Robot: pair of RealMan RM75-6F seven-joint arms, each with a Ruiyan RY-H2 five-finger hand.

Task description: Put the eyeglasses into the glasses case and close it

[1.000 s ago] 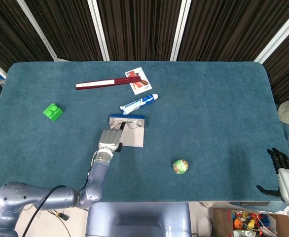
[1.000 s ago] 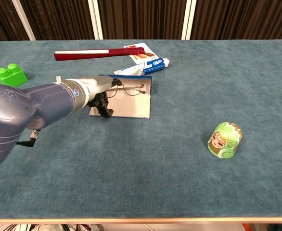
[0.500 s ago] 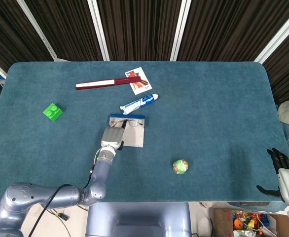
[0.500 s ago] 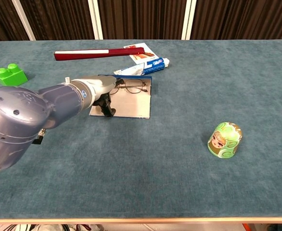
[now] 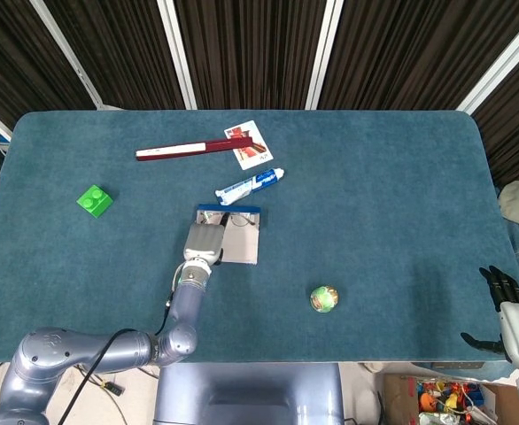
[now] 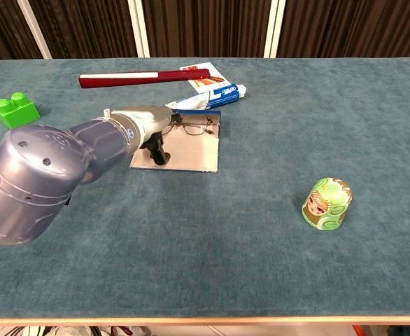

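Left robot hand [image 6: 156, 133] resting at one eyeglasses [image 6: 191, 125] on one glasses case [image 6: 191, 150]; right robot hand [image 5: 507, 312] open, empty.

The left hand [image 6: 152, 129] hides the eyeglasses' [image 6: 193, 127] left end.

bright, even overhead light; soft shadows, sharp focus throughout

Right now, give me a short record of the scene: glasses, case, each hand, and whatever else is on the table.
glasses: eyeglasses lying on the open glasses case, at its far end
case: flat on the table, lid not closed
left hand: left hand at the glasses' left side; grip unclear
right hand: right hand off the table's right edge, fingers apart, empty
other items: green block, red stick, tube, card, round toy
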